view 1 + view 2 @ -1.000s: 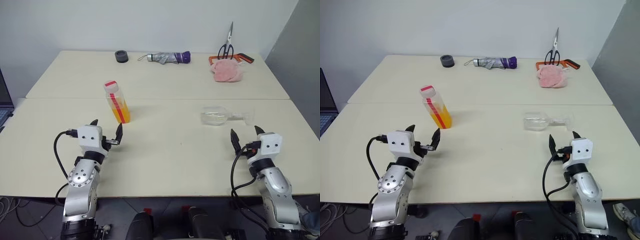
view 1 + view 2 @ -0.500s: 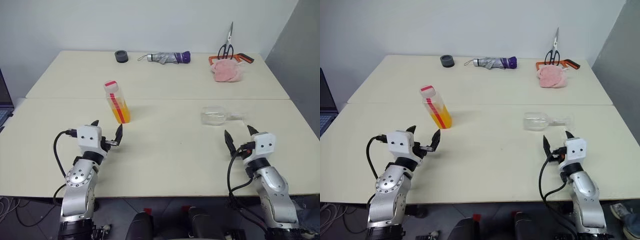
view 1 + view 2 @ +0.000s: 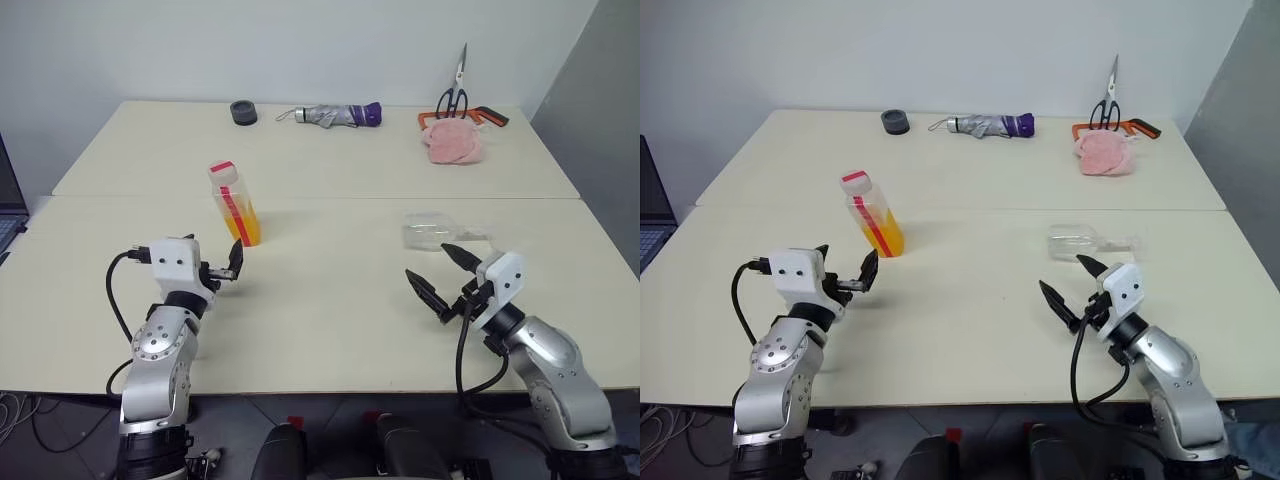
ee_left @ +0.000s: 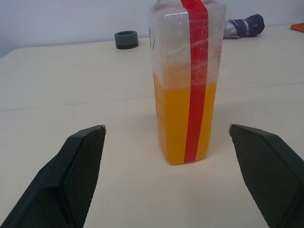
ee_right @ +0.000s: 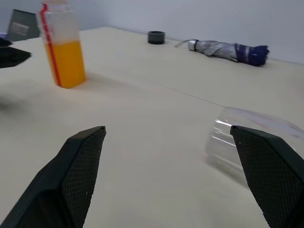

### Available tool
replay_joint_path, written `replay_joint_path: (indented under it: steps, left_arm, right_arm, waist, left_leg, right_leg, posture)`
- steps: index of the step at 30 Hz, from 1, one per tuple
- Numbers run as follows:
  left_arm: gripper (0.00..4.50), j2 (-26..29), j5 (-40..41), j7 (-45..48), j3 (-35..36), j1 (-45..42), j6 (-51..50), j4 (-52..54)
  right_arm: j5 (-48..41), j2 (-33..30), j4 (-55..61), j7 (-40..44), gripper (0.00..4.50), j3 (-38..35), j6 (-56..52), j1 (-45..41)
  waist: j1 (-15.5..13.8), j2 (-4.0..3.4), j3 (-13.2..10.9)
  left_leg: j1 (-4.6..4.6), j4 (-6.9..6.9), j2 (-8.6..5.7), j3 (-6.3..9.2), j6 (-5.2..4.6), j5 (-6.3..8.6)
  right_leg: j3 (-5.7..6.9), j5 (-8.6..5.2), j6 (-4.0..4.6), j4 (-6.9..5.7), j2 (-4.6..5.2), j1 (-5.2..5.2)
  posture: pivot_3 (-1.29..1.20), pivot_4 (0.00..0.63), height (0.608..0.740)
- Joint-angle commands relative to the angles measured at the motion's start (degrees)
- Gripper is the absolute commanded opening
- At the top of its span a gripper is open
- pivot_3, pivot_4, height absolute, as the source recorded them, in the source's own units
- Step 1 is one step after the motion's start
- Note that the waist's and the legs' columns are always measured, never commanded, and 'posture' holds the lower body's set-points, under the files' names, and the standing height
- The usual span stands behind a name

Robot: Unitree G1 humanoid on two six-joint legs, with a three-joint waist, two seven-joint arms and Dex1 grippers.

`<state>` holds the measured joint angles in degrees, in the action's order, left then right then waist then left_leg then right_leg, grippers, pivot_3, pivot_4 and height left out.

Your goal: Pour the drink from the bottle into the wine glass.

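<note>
The bottle (image 3: 232, 203), clear with a red stripe and red-pink cap, stands upright left of the table's middle, its lower half filled with the orange drink (image 4: 178, 121). My left gripper (image 3: 215, 260) is open just short of the bottle, a finger to either side in the left wrist view, not touching it. The wine glass (image 3: 436, 232) lies on its side at the right, bowl toward the middle, foot toward the right edge. My right gripper (image 3: 426, 260) hovers open just in front of the glass, pointing left across the table, with nothing between its fingers.
Along the far edge of the table (image 3: 330, 300) lie a black ring (image 3: 242, 112), a folded umbrella (image 3: 330, 115), scissors (image 3: 452, 95), an orange-handled tool (image 3: 486, 116) and a pink cloth (image 3: 455, 144). A laptop (image 3: 8, 205) shows at the left edge.
My right gripper has lifted, swung leftward and turned from facing forward to facing left, now in front of the lying glass. The left gripper, bottle and glass have stayed put.
</note>
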<state>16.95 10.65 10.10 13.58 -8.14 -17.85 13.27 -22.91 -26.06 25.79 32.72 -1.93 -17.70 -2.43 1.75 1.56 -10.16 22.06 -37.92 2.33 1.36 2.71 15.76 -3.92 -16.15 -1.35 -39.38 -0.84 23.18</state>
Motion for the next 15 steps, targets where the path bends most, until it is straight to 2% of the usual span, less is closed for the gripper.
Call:
replay_joint_path:
  steps: [1,7,15]
  left_arm:
    - [4.45,0.81,-0.77,-1.85,-0.01,-2.78,-2.52,3.58]
    - [4.45,0.14,-1.65,-4.55,-0.96,-6.31,-6.66,4.58]
    - [4.45,-1.06,-2.02,-5.20,-2.11,-9.37,-6.76,2.63]
  right_arm:
    - [-5.24,-2.49,4.77,2.39,4.50,-0.96,-5.10,-3.33]
    - [-8.65,-4.54,5.60,3.86,4.50,-0.99,-9.13,-6.04]
    - [-9.21,-5.41,4.31,6.06,4.50,-0.94,-9.22,-7.00]
  waist:
    - [0.00,0.00,0.00]
    - [-0.05,0.02,0.00]
    - [-0.06,0.03,-0.01]
  left_leg:
    - [0.00,0.00,0.00,0.00,0.00,0.00]
    - [0.07,0.02,-0.02,0.04,0.00,0.00]
    - [0.10,0.02,-0.01,0.06,0.00,0.00]
  right_leg:
    - [0.02,0.00,0.00,0.00,0.00,0.00]
    - [0.01,0.01,0.01,0.07,0.01,0.00]
    - [0.03,0.02,0.00,0.11,0.01,0.00]
  posture:
    - [0.00,0.150,0.740]
    - [0.00,0.150,0.740]
    - [0.00,0.150,0.740]
